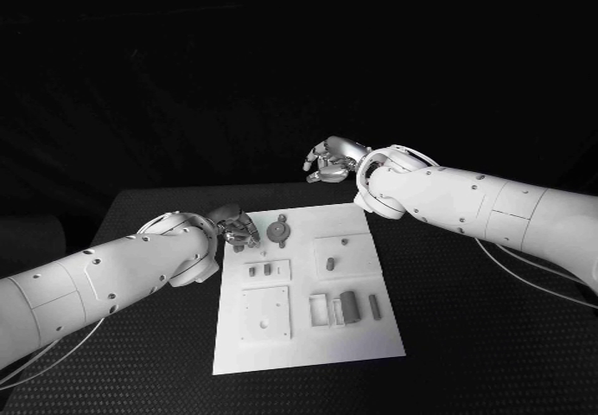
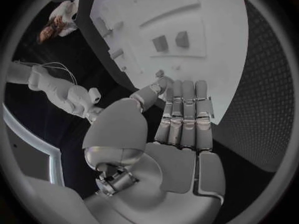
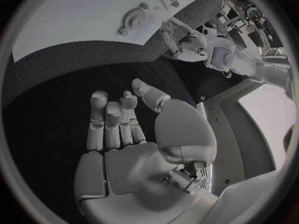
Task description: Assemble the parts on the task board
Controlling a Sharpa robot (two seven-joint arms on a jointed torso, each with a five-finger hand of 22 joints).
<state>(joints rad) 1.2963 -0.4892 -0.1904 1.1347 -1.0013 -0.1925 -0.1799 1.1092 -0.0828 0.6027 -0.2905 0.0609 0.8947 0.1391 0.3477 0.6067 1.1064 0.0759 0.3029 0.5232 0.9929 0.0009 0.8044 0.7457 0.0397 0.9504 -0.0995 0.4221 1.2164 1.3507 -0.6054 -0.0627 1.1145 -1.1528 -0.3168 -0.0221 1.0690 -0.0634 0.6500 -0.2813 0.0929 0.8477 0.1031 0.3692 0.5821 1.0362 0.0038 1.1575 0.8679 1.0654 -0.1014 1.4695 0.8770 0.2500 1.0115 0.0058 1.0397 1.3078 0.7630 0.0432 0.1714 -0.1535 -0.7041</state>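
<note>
The task board [image 1: 305,298] is laid flat in the middle of the black surface [image 1: 486,346], its long sides running from near to far. Small grey parts are spread over it. A round part with two ears [image 1: 279,231] is seen near the far left corner. To the right of it, a raised square panel [image 1: 346,251] carries a small upright peg [image 1: 330,264]. A smaller panel on the left side holds two short blocks [image 1: 264,270]. Nearer, a larger square plate [image 1: 265,313] lies at the left, and to its right a row of elongated pieces [image 1: 346,307] is set side by side in the near right area.

The left robot hand [image 1: 234,230] is placed at the far left edge of the board, just beside the round part. In the left wrist view its fingers [image 2: 184,114] are held straight and close together, with the thumb alongside, reaching over the board's edge [image 2: 218,59]; nothing is held in it. Whether the fingertips touch the board cannot be told.

The right robot hand [image 1: 332,161] is held beyond the far edge of the board, well apart from the parts. In the right wrist view its fingers [image 3: 111,122] are curled and slightly apart over the dark surface, with the palm bare and nothing grasped.
</note>
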